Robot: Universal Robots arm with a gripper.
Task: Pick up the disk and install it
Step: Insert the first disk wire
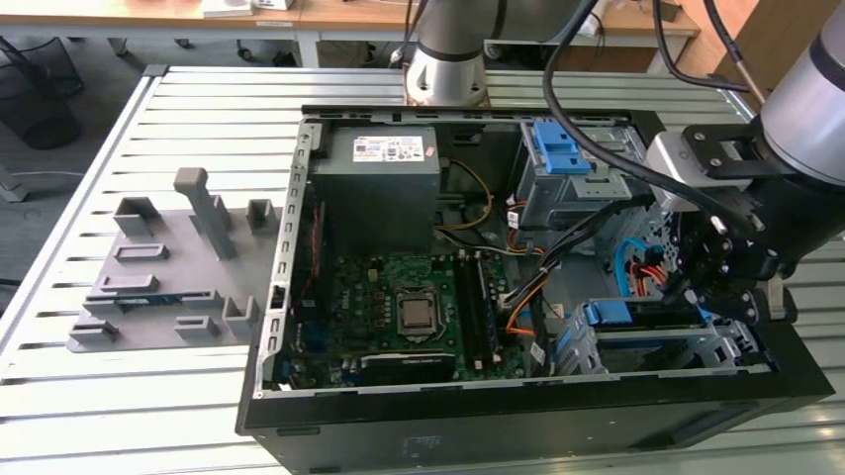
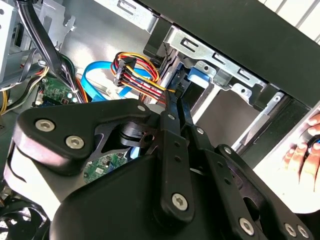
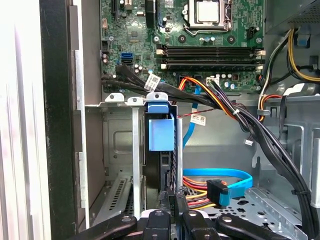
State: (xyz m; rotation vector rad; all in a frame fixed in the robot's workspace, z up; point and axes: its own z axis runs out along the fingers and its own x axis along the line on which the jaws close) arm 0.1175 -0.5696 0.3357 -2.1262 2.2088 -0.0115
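Exterior view — arm bent down into case, fingers (image 1: 714, 297) pressed together beside disk (image 1: 647, 315)

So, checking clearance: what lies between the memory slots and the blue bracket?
In the first wrist view, a cable bundle crosses between memory slots and blue bracket.

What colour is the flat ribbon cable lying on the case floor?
Light blue; the ribbon cable shows best in the first wrist view.

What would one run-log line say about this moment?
pincer: low in the open computer case, at drive cage | disk: on edge in cage slot, blue bracket end showing | grip: cannot tell
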